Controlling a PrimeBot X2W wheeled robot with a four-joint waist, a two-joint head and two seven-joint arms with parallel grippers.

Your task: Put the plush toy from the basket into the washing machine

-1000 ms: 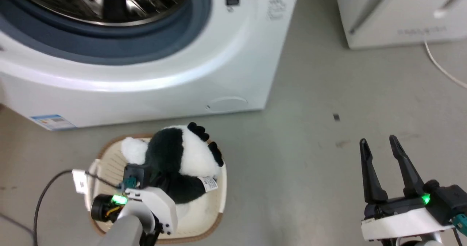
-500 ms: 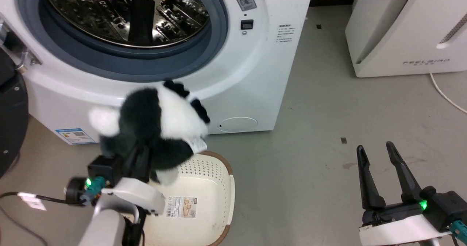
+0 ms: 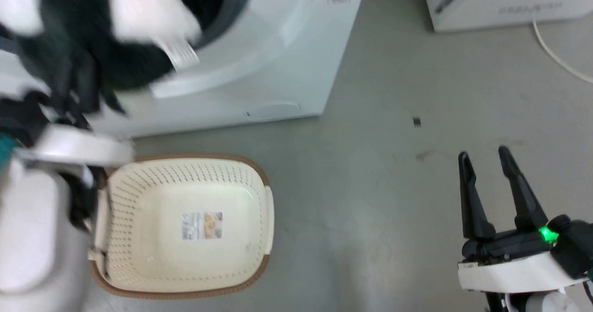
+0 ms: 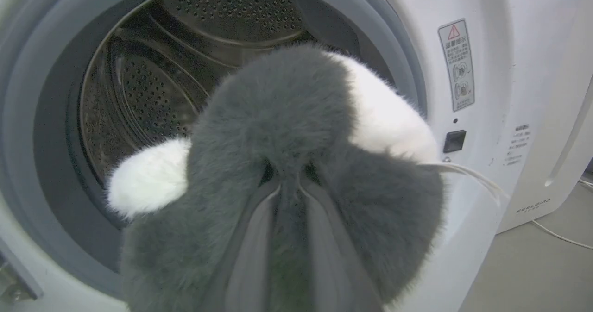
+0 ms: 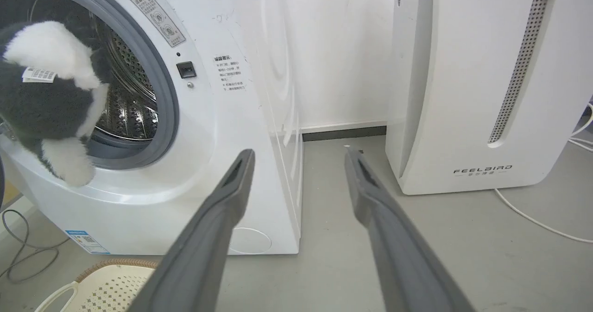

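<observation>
- At the top left of the head view, the plush toy is a blur against the mouth of the washing machine. Half a second ago it hung just above the basket, and a second ago it lay inside it. The basket now sits on the floor holding only its label.
- Just below the toy, my left claw is clamped on its black fur. My right claw waits at the lower right as before, spread apart and holding nothing.
- In the left wrist view, both fingers are sunk into the fur. The toy sits right in front of the steel drum, not yet inside it.
- In the right wrist view, the toy overlaps the grey door seal, and one white paw hangs over the lower lip.
- I judge the lift done. What remains is to push the toy in and let go.
</observation>
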